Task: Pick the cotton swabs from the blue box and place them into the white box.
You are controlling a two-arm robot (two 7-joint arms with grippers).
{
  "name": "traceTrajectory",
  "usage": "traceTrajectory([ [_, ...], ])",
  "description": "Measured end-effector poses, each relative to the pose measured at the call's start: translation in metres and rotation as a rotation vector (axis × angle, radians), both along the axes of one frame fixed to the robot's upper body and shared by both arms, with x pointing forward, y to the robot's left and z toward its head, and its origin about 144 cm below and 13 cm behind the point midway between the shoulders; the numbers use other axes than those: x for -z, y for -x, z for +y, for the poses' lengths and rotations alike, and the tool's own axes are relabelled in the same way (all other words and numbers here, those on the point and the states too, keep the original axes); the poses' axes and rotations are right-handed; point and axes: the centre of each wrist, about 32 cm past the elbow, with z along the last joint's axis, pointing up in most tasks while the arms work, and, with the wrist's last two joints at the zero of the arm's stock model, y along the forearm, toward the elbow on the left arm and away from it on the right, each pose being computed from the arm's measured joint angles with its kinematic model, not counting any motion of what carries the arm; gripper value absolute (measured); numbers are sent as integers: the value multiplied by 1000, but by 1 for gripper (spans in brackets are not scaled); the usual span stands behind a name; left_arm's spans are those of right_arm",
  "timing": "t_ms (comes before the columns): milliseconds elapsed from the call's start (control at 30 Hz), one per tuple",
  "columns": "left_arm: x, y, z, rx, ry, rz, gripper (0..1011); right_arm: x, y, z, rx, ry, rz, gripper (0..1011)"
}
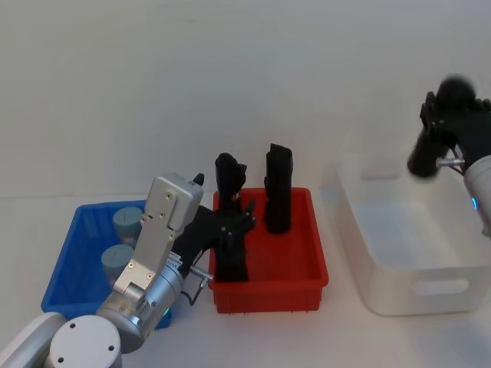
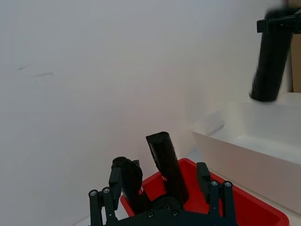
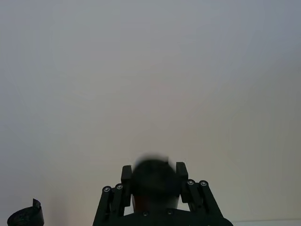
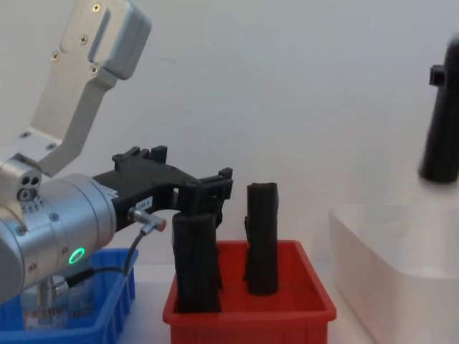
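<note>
– Starting with the biggest, which containers sit on the desk (image 1: 345,341)?

– Three, in a row. The white box (image 1: 399,303) is on the robot's right, and the part of its floor that shows is plain white. The red bin (image 1: 268,295) is in the middle, with three black rolls standing in it. The blue box (image 1: 77,280) is on the left and holds the cotton swabs (image 1: 126,221). They are two grey-lidded jars in its right half, one behind the other, beside the left arm.

– Where are the grippers?

– The right gripper (image 1: 449,115) hangs above the far side of the white box. Its jaws are opening to let go of a fourth roll, which tilts with its lower end above the box and apart from it. The left gripper (image 1: 234,222) is over the red bin's front left corner. Its jaws are spread to either side of the top of the front roll (image 1: 230,261). I cannot tell whether they touch it.

– What does each view add?

– The chest view, from the side, shows the rolls upright and taller than the red bin's walls. It also shows one jar's clear body and label band above the blue box's rim. The left wrist view looks across the red bin to the white box, with the fourth roll above it. The right wrist view shows that roll end-on, a finger on each side.
</note>
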Motion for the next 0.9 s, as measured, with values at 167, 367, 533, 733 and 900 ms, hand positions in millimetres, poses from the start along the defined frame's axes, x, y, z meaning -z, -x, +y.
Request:
traceTrajectory([
  [167,0,0,0,0,0,0,1003,0,-2,-1,-1,1,7,683],
  [367,0,0,0,0,0,0,1002,1,-3,-1,-1,2,12,869],
  [533,0,0,0,0,0,0,1002,1,-3,-2,-1,3,15,1001],
  [733,0,1,1,-3,-2,1,1002,1,-4,-2,-2,3,16,1001],
  [900,-1,6,5,-37,-10,0,1002,1,-4,-2,-1,3,17,1001],
])
